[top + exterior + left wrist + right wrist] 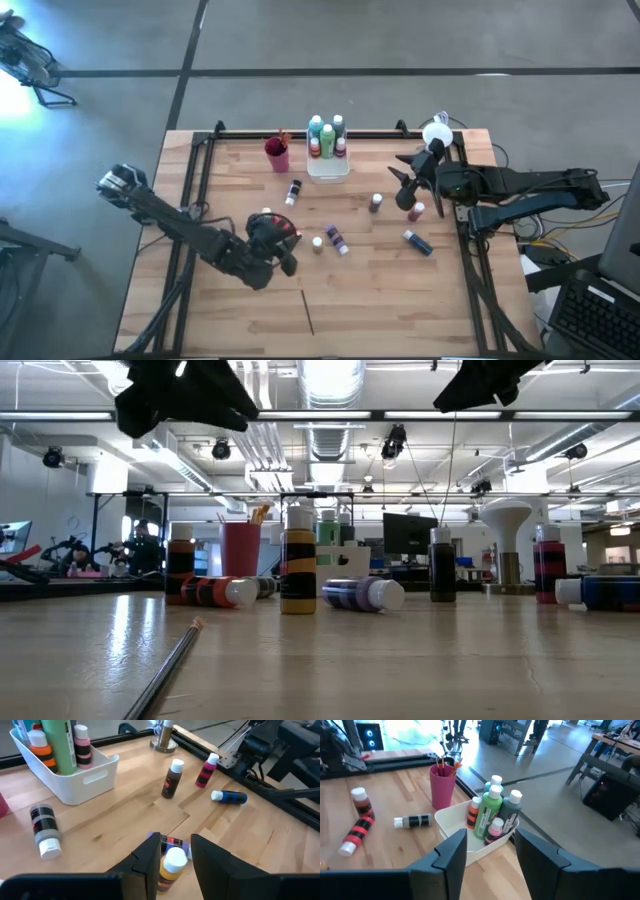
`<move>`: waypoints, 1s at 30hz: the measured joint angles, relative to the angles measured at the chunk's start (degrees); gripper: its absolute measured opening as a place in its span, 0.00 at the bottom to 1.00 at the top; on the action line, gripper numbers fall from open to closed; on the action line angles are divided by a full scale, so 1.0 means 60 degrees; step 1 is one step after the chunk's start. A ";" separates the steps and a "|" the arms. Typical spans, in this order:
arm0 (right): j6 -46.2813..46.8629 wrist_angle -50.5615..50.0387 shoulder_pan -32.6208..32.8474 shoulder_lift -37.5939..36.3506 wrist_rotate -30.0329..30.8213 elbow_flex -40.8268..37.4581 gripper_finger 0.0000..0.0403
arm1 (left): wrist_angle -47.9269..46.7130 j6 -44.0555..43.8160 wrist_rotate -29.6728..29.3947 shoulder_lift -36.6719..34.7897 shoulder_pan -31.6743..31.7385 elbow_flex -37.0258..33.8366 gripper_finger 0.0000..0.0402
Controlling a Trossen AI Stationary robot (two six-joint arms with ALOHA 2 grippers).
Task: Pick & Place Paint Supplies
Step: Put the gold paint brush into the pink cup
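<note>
Bottles standing in white tray [451,824], far centre: five. Loose bottles [335,239] on table [400,300]: about eight, exact count unclear. One magenta cup [277,155] left of tray, brushes inside, number unclear. One loose brush [308,312] near edge. Two grippers

You are working at a pale wooden tabletop [380,290] of butcher-block planks, edged by a black metal frame [190,190]. Around it you see a grey concrete floor [400,40] crossed by dark seams, with a bright glare at one corner. Looking level across the planks, you face a large open workshop: an exposed ceiling with silver ducts [335,445], long strip lights [320,415] and black hanging fixtures. Farther back stand desks, a dark monitor [408,532] and a person seated [143,545] at a bench. A keyboard [600,320] sits beside the table.
</note>
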 joint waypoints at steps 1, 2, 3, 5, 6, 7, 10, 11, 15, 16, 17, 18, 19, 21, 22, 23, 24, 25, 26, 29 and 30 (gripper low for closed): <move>0.0003 -0.0053 0.0003 0.0007 0.0000 -0.0003 0.42 | -0.0219 -0.0133 0.0043 0.0142 -0.0002 0.0228 0.28; 0.0038 -0.0075 0.0000 0.0010 0.0000 -0.0003 0.42 | -0.0354 -0.0231 0.0094 0.0270 -0.0016 0.0396 0.28; 0.0068 -0.0105 0.0000 0.0011 0.0000 -0.0003 0.43 | -0.0434 -0.0267 0.0142 0.0408 -0.0022 0.0519 0.28; 0.0067 -0.0115 0.0000 0.0022 -0.0002 -0.0007 0.44 | -0.0519 -0.0388 0.0273 0.0641 -0.0025 0.0650 0.28; 0.0068 -0.0113 0.0000 0.0022 -0.0001 -0.0007 0.45 | -0.0541 -0.0548 0.0446 0.0737 -0.0025 0.0679 0.28; 0.0075 -0.0112 0.0000 0.0022 -0.0001 -0.0007 0.45 | -0.0586 -0.0792 0.0618 0.0824 -0.0025 0.0692 0.28; 0.0080 -0.0110 0.0000 0.0022 -0.0004 -0.0007 0.46 | -0.0794 -0.1654 0.1004 0.1001 -0.0025 0.0674 0.28; 0.0078 -0.0110 0.0000 0.0022 -0.0017 -0.0007 0.46 | -0.0935 -0.1949 0.1052 0.1040 -0.0025 0.0669 0.28; 0.0033 -0.0113 0.0000 0.0022 -0.0322 -0.0007 0.44 | -0.1090 -0.3010 0.1086 0.1144 -0.0047 0.0663 0.28; 0.0029 -0.0110 0.0000 0.0022 -0.0433 -0.0011 0.44 | -0.1039 -0.3179 0.1079 0.1162 -0.0047 0.0663 0.28; 0.0026 -0.0110 0.0000 0.0022 -0.0509 -0.0011 0.43 | -0.0979 -0.3355 0.1079 0.1206 -0.0047 0.0680 0.28; 0.0010 -0.0110 0.0000 0.0022 -0.0541 -0.0014 0.43 | -0.0965 -0.3503 0.1078 0.1262 -0.0047 0.0721 0.28; 0.0003 -0.0107 0.0000 0.0022 -0.0542 -0.0033 0.42 | -0.0955 -0.3669 0.1083 0.1334 -0.0047 0.0754 0.28; -0.0004 -0.0110 0.0000 0.0022 -0.0541 -0.0090 0.42 | -0.0966 -0.4067 0.1086 0.1540 -0.0054 0.0867 0.28; -0.0033 -0.0115 -0.0001 0.0024 -0.0544 -0.0120 0.42 | -0.0960 -0.4299 0.1146 0.1653 -0.0056 0.0914 0.28; -0.0093 -0.0122 -0.0004 0.0025 -0.0545 -0.0141 0.42 | -0.1001 -0.4528 0.1294 0.1780 -0.0054 0.0956 0.28; -0.0125 -0.0143 -0.0004 0.0025 -0.0550 -0.0146 0.42 | -0.1012 -0.4751 0.1535 0.1913 -0.0054 0.1016 0.28; -0.0138 -0.0187 -0.0004 0.0025 -0.0550 -0.0150 0.43 | -0.1014 -0.4960 0.1803 0.2059 -0.0054 0.1092 0.28; -0.0140 -0.0257 -0.0004 0.0025 -0.0550 -0.0153 0.44 | -0.1102 -0.5203 0.2114 0.2200 -0.0054 0.1196 0.28; -0.0102 -0.0385 -0.0004 0.0077 -0.0550 -0.0175 0.46 | -0.1826 -0.6090 0.2794 0.2602 -0.0153 0.1679 0.28; -0.0102 -0.0400 -0.0004 0.0097 -0.0551 -0.0197 0.47 | -0.2180 -0.6406 0.2925 0.2740 -0.0225 0.1915 0.28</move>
